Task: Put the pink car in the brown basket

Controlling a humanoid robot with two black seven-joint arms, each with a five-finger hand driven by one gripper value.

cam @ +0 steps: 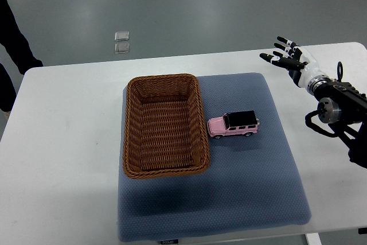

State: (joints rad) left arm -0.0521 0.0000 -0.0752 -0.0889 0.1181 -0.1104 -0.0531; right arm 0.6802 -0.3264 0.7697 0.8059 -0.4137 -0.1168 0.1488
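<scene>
You had the pink car (233, 124) parked on the blue mat (246, 199), just right of the brown basket (164, 124), so the reach would be short. Farther off, right of the basket, your right hand (289, 57) hovered with fingers spread, holding nothing.

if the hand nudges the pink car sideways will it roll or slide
The pink car stands on its wheels on the blue mat, so a push along its length would probably roll it; a sideways nudge more likely drags or tips it, since the textured mat looks grippy. It looks rigid, so the right hand should grasp it without deforming it.
</scene>
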